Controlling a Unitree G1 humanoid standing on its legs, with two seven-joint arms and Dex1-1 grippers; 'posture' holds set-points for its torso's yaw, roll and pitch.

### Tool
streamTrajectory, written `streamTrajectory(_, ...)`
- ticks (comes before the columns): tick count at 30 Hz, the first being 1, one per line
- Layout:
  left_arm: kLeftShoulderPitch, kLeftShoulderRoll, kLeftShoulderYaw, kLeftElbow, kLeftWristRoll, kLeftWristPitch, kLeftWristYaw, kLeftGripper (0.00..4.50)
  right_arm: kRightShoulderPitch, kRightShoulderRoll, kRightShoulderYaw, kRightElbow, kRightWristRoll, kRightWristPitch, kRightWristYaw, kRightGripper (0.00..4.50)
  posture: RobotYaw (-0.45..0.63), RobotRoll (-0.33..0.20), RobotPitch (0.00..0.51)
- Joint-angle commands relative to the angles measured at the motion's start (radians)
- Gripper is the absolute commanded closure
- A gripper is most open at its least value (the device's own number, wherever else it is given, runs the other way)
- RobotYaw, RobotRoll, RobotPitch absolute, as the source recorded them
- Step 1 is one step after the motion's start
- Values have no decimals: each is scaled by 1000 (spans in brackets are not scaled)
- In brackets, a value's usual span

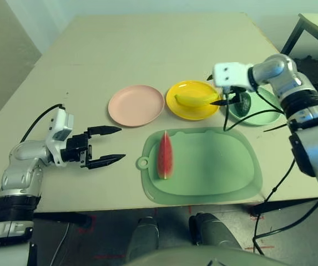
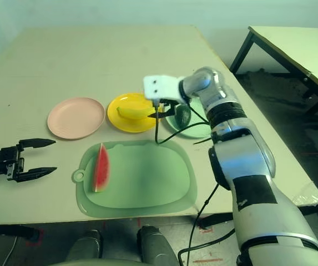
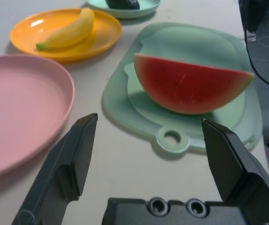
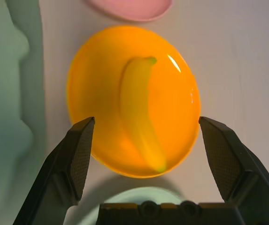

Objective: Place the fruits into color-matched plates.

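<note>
Three plates sit in a row on the table: pink plate (image 1: pixel 136 105) bare, banana (image 1: pixel 196 99) on yellow plate (image 1: pixel 192 100), avocado (image 1: pixel 242 102) on green plate (image 1: pixel 257 113). One watermelon wedge (image 1: pixel 165 155) lies on the mat (image 1: pixel 203 165) (near edge). Left gripper (image 1: pixel 106 146) and right gripper (image 4: pixel 143 140) both gape, holding nothing.

Fruits and plates on the desk
Banana (image 1: pixel 196 100) lies in yellow plate (image 1: pixel 176 104), avocado (image 1: pixel 243 102) in mint plate (image 1: pixel 264 117); watermelon wedge (image 1: pixel 165 155) beside empty pink plate (image 1: pixel 136 105).

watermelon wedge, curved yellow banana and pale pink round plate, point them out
red watermelon wedge with green rind (image 1: pixel 165 154), left eye view, on its red flesh
curved yellow banana (image 4: pixel 140 110), right wrist view, mid-body
pale pink round plastic plate (image 1: pixel 136 105), left eye view, bare centre
</note>
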Motion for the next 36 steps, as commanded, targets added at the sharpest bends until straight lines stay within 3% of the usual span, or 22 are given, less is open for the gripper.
streamTrajectory(1, 22, 2, 17, -7, 7, -11, 13, 0, 145, -41, -72, -296, 131, 276, 31, 26, -71, 0, 87)
streamTrajectory(7, 54, -9, 24, -13, 12, -22, 45, 0, 545, -97, -257, -771, 361, 594, -50, 26, -107, 0, 78)
streamTrajectory(12, 36, -14, 14, 14, 18, -32, 46, 0, 785, -124, -363, -829, 493, 554, -10, 26, -125, 0, 68)
streamTrajectory(16, 9, -20, 2, 43, 27, -42, 44, 0, 891, -72, -421, -749, 585, 403, 63, 26, -127, 0, 62)
streamTrajectory(19, -1, -24, -2, 52, 30, -47, 41, 0, 925, -55, -419, -664, 593, 325, 92, 26, -123, 0, 60)
streamTrajectory(26, -7, -35, 5, 60, 44, -62, 58, 0, 891, 6, -402, -414, 572, 70, 159, 26, -103, 0, 61)
streamTrajectory(29, -15, -1, -29, 56, 109, -184, 0, 0, 871, 4, -384, -347, 552, 23, 173, 26, -87, 0, 61)
streamTrajectory(33, -178, 63, -121, 97, 174, -350, -129, 0, 857, 6, -363, -312, 545, 2, 189, 26, -86, 0, 61)
streamTrajectory(36, -328, 138, -284, 145, 158, -450, -141, 0, 857, 4, -346, -293, 538, -15, 198, 26, -106, 0, 60)
